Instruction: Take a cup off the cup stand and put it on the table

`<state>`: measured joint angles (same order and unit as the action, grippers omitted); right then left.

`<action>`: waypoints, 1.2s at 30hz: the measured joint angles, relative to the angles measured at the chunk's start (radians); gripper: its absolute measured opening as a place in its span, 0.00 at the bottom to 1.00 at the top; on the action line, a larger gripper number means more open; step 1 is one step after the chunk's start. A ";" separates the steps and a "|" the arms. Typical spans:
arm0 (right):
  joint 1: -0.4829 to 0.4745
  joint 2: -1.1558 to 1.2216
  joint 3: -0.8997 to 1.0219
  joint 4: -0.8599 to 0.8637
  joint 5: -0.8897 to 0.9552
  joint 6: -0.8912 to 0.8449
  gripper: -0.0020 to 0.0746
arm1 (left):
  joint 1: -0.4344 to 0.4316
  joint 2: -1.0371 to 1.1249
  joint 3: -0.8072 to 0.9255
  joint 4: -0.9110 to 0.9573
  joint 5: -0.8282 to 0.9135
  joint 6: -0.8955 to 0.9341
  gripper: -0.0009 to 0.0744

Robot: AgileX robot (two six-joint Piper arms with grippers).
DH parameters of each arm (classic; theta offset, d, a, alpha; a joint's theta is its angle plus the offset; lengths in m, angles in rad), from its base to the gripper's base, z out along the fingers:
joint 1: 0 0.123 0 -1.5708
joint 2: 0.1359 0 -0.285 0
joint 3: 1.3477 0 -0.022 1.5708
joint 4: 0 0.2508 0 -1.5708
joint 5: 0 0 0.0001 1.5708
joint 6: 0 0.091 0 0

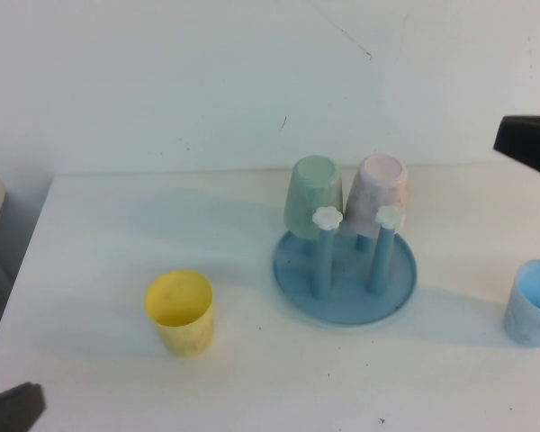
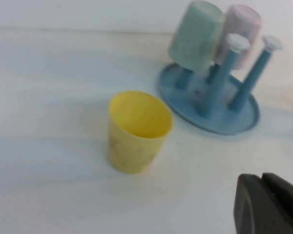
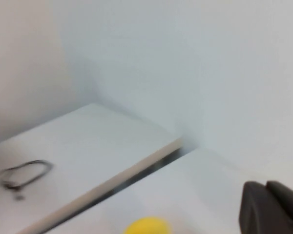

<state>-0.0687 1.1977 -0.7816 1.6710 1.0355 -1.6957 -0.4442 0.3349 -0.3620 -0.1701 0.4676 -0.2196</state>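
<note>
The yellow cup (image 1: 180,313) stands upright, mouth up, on the white table (image 1: 117,234), left of the blue cup stand (image 1: 342,301). It also shows in the left wrist view (image 2: 136,131) and at the edge of the right wrist view (image 3: 147,226). The stand (image 2: 219,122) has two bare pegs with white flower knobs (image 1: 327,217). My left gripper (image 1: 9,409) is shut and empty at the table's near left corner, apart from the cup; its tips show in the left wrist view (image 2: 261,178). My right gripper (image 1: 531,144) is shut and empty, raised at the far right (image 3: 264,186).
A pale green cup (image 1: 313,193) and a pink cup (image 1: 378,193) hang upside down on the stand's rear pegs. A light blue cup (image 1: 533,301) stands on the table at the right edge. A black cable (image 3: 24,173) lies on a separate surface beyond the table's left side.
</note>
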 joint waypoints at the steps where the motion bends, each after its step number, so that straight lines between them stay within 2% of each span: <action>1: 0.000 -0.038 0.000 0.000 -0.039 -0.014 0.02 | 0.005 -0.036 0.012 0.081 0.009 -0.070 0.01; 6: 0.000 -0.208 0.002 0.005 -0.249 -0.082 0.02 | 0.023 -0.156 0.022 0.441 0.137 -0.361 0.01; 9: 0.000 -0.304 0.025 0.014 -0.348 -0.133 0.02 | 0.023 -0.195 0.022 0.539 0.180 -0.428 0.01; 18: 0.000 -0.497 0.152 0.022 -0.447 -0.196 0.02 | 0.023 -0.212 0.031 0.566 0.206 -0.464 0.01; 36: 0.000 -0.502 0.200 0.022 -0.443 -0.197 0.02 | 0.023 -0.212 0.031 0.566 0.207 -0.466 0.01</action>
<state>-0.0687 0.6953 -0.5811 1.6927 0.5922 -1.8925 -0.4213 0.1226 -0.3313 0.3964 0.6744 -0.6859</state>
